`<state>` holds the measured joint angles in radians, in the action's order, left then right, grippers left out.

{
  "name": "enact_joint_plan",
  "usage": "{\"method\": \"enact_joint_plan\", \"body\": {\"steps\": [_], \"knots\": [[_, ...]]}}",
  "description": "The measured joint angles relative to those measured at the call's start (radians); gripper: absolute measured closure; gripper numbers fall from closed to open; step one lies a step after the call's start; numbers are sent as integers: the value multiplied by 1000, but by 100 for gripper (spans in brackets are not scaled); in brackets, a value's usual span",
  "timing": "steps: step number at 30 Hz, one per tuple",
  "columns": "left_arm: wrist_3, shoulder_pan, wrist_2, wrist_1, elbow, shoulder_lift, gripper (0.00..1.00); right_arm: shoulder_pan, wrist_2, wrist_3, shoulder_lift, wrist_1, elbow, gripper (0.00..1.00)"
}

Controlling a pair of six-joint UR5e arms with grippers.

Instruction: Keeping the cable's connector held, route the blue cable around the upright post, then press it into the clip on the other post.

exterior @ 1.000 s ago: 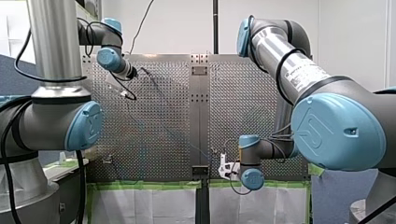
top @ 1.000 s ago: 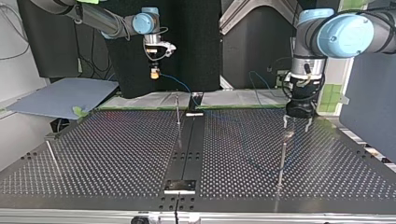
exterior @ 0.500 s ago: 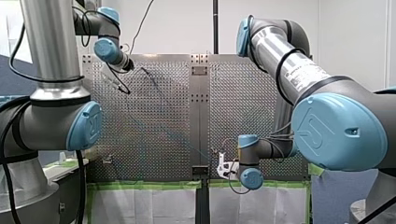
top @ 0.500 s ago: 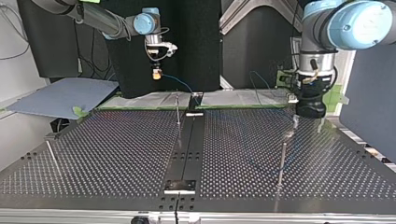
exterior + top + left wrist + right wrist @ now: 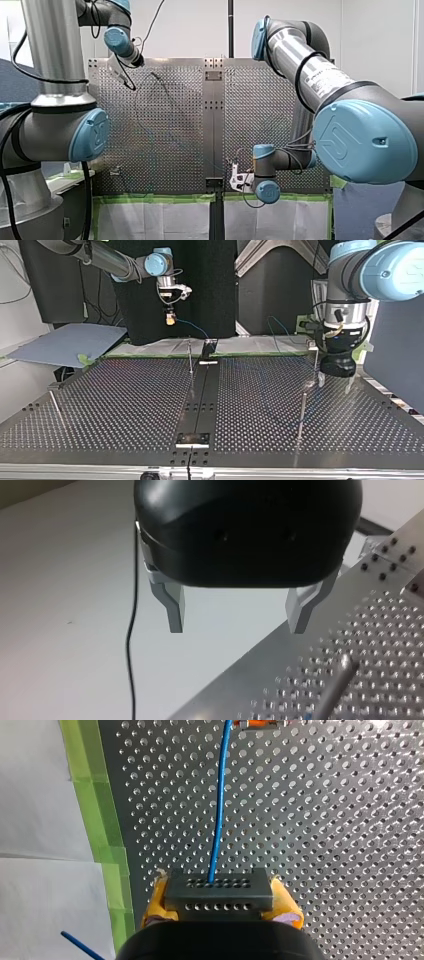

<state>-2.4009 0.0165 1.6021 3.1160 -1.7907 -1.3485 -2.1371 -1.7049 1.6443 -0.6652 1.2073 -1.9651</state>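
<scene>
My right gripper (image 5: 170,319) (image 5: 219,890) hangs above the table's far edge in the top view, its yellow pads shut on the dark grey connector (image 5: 219,893). The blue cable (image 5: 218,805) (image 5: 192,329) leaves the connector and runs ahead over the perforated plate. A thin upright post (image 5: 190,357) stands near the centre rail. Another post (image 5: 301,412) (image 5: 332,690) stands at the top view's right. My left gripper (image 5: 335,382) (image 5: 238,615) hovers just beyond and beside that post's top, metal fingers open, nothing between them.
A third post (image 5: 56,409) leans at the top view's left. The dark centre rail (image 5: 200,395) crosses the table. Green tape (image 5: 102,820) lines the plate's edge. An orange piece (image 5: 255,724) lies ahead of the connector. A blue-grey board (image 5: 65,342) sits off the table.
My left gripper has drawn away from the right-hand post's top, going right and nearer in the top view, still open. My right gripper has shifted slightly with the connector.
</scene>
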Motion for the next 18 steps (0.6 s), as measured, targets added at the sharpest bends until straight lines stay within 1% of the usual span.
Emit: {"method": "enact_joint_plan", "body": {"steps": [7,13,18], "knots": [[77,-31,-11,67,72,-4,0,0,3,0,0,-4,4,100],[137,-58,-2,80,86,-10,0,-1,3,-2,0,-9,5,100],[194,-72,15,88,86,-32,0,-1,3,-3,0,-9,5,100]]}}
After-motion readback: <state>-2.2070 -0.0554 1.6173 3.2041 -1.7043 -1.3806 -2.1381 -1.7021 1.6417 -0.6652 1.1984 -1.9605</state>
